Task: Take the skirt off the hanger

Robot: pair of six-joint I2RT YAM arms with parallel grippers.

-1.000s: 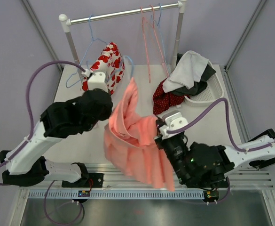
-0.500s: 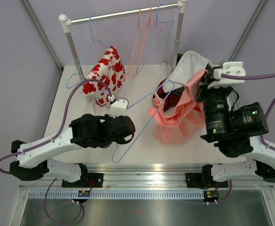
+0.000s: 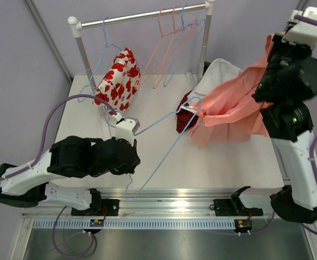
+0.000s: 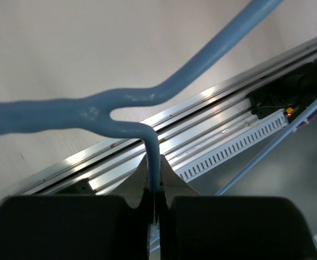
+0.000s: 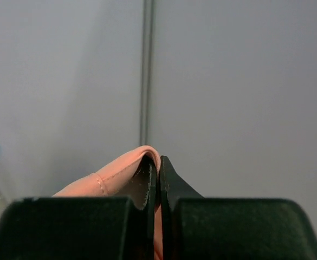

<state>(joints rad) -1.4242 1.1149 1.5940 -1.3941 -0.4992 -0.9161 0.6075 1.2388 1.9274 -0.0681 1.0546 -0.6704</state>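
The pink skirt (image 3: pixel 228 111) hangs in the air at the right, stretched from its waistband up at my right gripper (image 3: pixel 267 54) down to a loose hem near the table. In the right wrist view that gripper (image 5: pixel 158 160) is shut on a fold of the skirt (image 5: pixel 109 179). The blue wire hanger (image 3: pixel 163 149) slants across the table's middle. Its far end reaches the skirt's lower left edge, and I cannot tell whether they still touch. My left gripper (image 3: pixel 129 169) is low at the near left, shut on the hanger's neck (image 4: pixel 154 157).
A clothes rack (image 3: pixel 142 16) stands at the back with pink and blue hangers (image 3: pixel 172 32) on its rail. A white garment with red hearts (image 3: pixel 120 81) hangs at its left. A white basket (image 3: pixel 246 100) of clothes and a dark red garment (image 3: pixel 184 119) lie behind the skirt.
My right arm has swung up and to the far right, lifting the skirt off the table. My left arm has drawn the blue hanger toward the near left, away from the skirt.
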